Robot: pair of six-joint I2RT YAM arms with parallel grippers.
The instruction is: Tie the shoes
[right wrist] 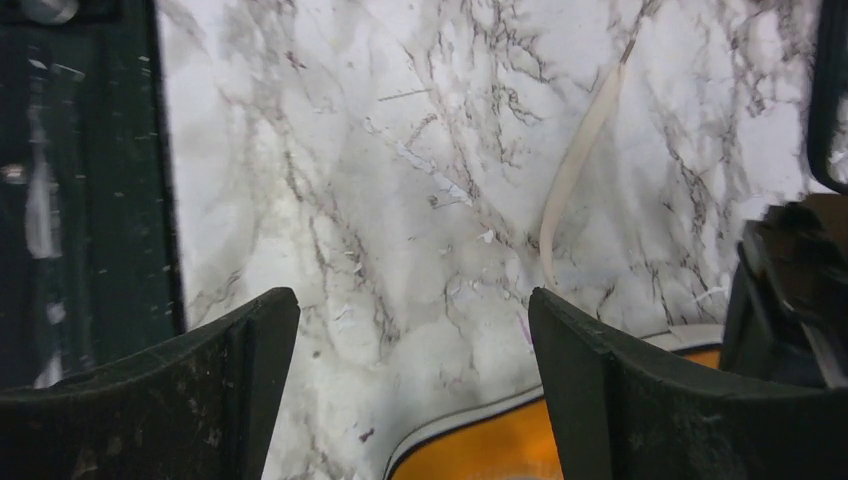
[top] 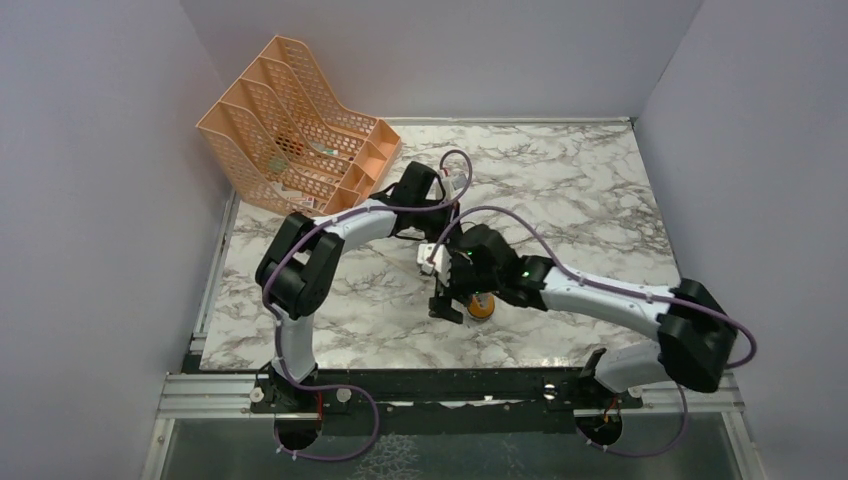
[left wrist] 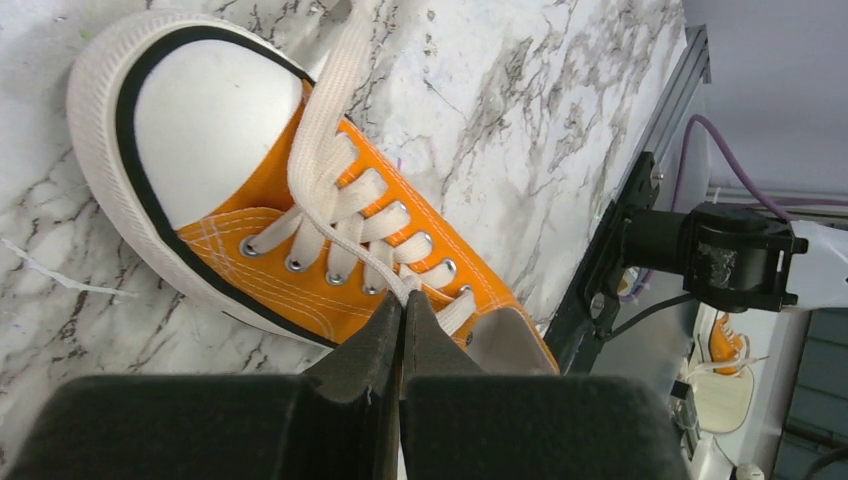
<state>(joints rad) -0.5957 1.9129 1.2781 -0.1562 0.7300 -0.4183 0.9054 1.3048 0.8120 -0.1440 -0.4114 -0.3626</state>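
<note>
The orange sneaker (left wrist: pixel 300 270) lies on the marble table (left wrist: pixel 520 100), with its white toe cap (left wrist: pixel 210 110) to the upper left in the left wrist view. My left gripper (left wrist: pixel 404 298) is shut on a white lace (left wrist: pixel 335 120) at the top eyelets near the tongue. One loose lace end (right wrist: pixel 580 160) lies across the marble. My right gripper (right wrist: pixel 410 320) is open and empty, with the shoe's orange side (right wrist: pixel 490 450) just below its jaws. In the top view only a bit of the shoe (top: pixel 481 307) shows under both grippers.
A peach mesh file rack (top: pixel 300 125) stands at the back left of the table. The black frame rail (top: pixel 450 385) runs along the near edge. Grey walls close in the left, back and right sides.
</note>
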